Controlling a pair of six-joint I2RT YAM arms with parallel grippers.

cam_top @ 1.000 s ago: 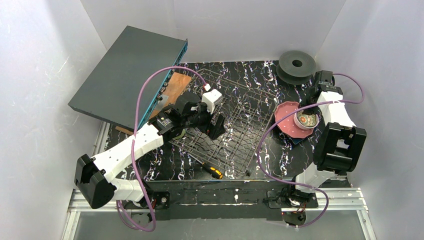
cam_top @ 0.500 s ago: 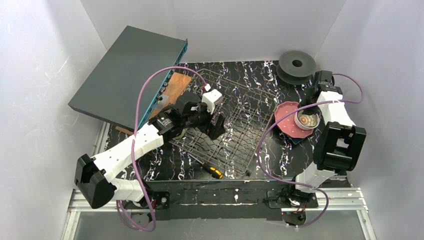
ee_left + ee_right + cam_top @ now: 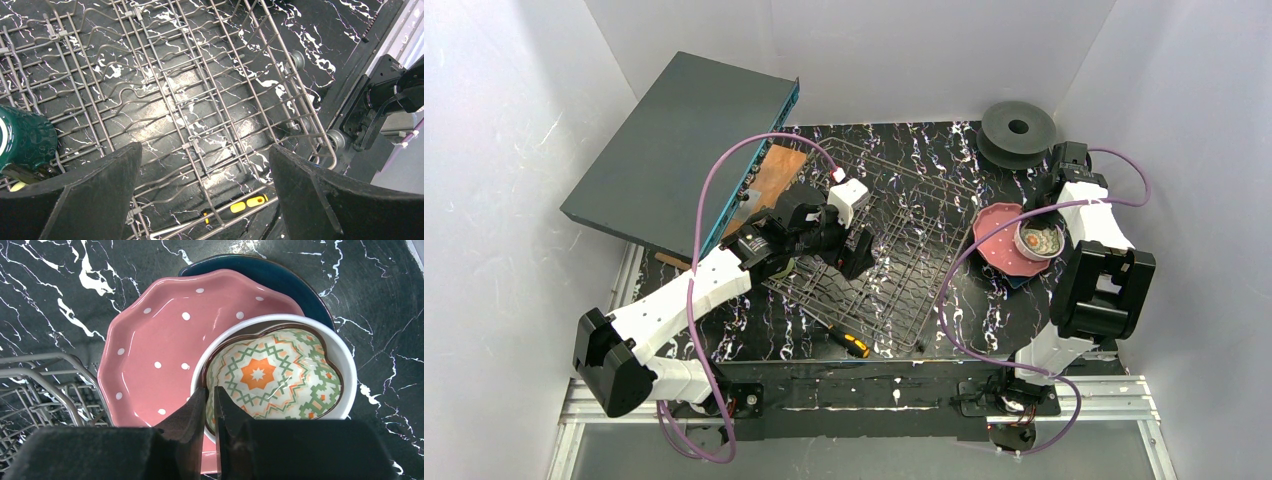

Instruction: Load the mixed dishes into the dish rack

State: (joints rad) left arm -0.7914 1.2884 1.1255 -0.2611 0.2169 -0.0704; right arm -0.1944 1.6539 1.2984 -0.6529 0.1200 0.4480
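Observation:
My right gripper [image 3: 211, 392] is shut on the rim of the small patterned cup, one finger inside it and one between it and the white bowl it is nested in. The bowl rests on the pink speckled plate [image 3: 160, 345], which lies on the blue dish [image 3: 280, 277], right of the dish rack [image 3: 951, 262]. My left gripper [image 3: 205, 150] is open and empty above the rack's wire floor [image 3: 165, 90]. A dark green mug [image 3: 22, 140] lies in the rack at its left side. The pale yellow-green mug is mostly hidden.
A yellow-black screwdriver [image 3: 849, 340] lies just outside the rack's near edge, also in the left wrist view [image 3: 245, 205]. A black spool disc [image 3: 1018, 128] sits at the back right. A big grey box [image 3: 674, 150] leans over a wooden board [image 3: 774, 170] at the back left.
Almost nothing differs. The right arm's elbow has shifted very slightly; the left arm has not moved.

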